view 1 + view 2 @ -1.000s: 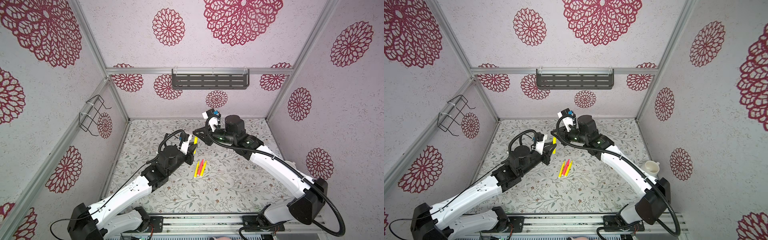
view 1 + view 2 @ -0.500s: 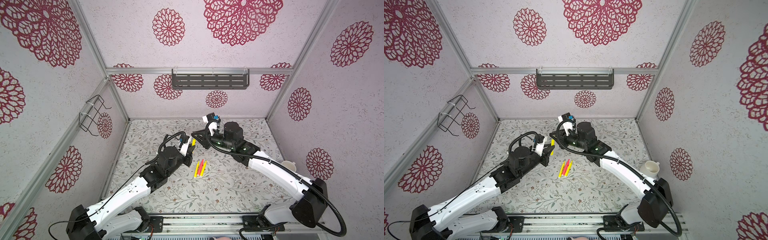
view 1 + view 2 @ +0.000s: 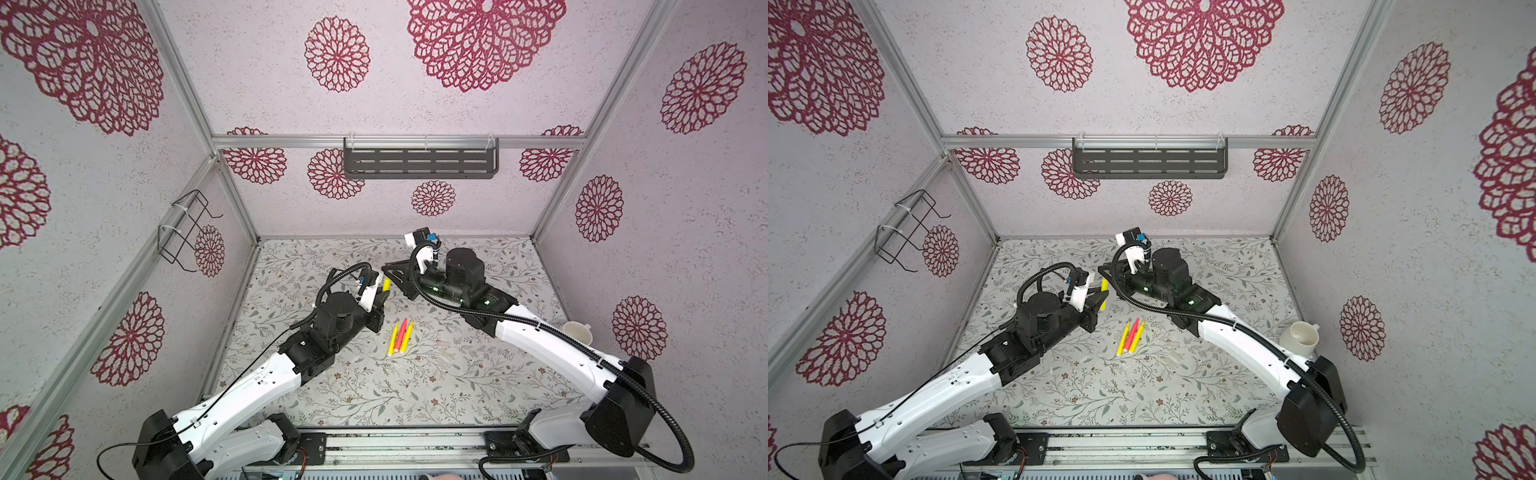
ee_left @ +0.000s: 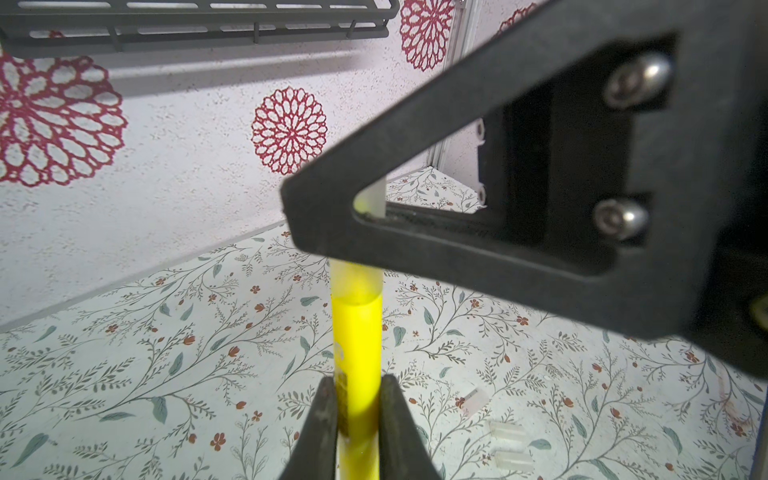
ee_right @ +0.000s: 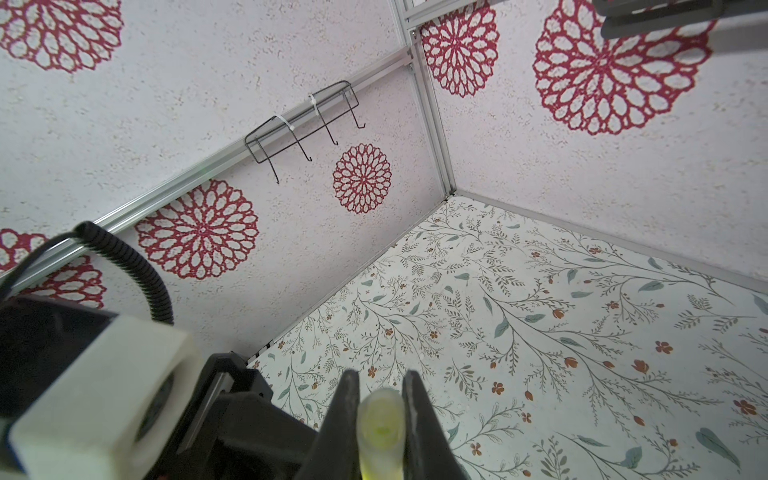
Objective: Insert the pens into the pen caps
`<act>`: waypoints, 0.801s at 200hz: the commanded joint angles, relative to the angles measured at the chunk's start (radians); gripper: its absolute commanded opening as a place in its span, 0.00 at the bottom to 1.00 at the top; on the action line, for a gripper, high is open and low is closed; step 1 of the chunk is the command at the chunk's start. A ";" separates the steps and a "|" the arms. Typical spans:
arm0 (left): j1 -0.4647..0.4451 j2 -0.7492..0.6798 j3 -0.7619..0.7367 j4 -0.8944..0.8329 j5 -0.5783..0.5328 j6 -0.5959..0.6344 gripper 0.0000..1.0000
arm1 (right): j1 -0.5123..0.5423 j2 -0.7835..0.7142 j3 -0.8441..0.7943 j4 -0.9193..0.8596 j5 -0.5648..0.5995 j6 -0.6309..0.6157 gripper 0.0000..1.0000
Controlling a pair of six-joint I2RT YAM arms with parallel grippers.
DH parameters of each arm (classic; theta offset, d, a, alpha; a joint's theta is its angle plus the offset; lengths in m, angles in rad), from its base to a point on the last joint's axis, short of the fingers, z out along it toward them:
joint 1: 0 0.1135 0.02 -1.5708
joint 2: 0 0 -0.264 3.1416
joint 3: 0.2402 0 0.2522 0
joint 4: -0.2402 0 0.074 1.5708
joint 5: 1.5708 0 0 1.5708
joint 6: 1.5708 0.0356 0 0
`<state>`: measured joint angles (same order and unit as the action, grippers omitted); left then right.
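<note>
Since a second ago the right gripper [image 3: 385, 267] has hardly moved, and neither has the left gripper [image 4: 357, 399]. A clear cap [image 4: 356, 282] now sits over the top end of the yellow pen [image 4: 357, 340], and the yellow shows through the cap's lower part.

The left gripper is clenched on the pen's lower shaft and holds it roughly upright. The right gripper is clenched on the cap, which is squeezed between its two black fingers [image 5: 415, 419].

Three loose pens [image 3: 400, 337], two yellow with a red one between them, lie side by side on the flowered mat [image 3: 478, 395]. The held pen and cap are above the mat just beyond these loose pens, toward the back wall. A few spare caps [image 4: 505, 430] lie on the mat near the loose pens, to their right. A white cup [image 3: 1302, 337] stands well to their right, by the side wall.
</note>
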<state>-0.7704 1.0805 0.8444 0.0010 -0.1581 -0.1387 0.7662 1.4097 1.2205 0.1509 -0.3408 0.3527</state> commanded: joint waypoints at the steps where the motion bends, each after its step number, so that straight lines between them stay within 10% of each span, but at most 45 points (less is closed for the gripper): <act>1: 0.009 -0.022 0.125 0.324 0.035 0.013 0.00 | 0.083 0.038 -0.085 -0.215 -0.136 0.052 0.00; 160: 0.051 -0.022 0.149 0.402 0.071 0.012 0.00 | 0.158 0.082 -0.242 -0.145 -0.147 0.116 0.00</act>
<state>-0.7319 1.0981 0.8501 -0.0559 -0.0982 -0.1421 0.8017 1.4109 1.0882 0.3260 -0.2562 0.3969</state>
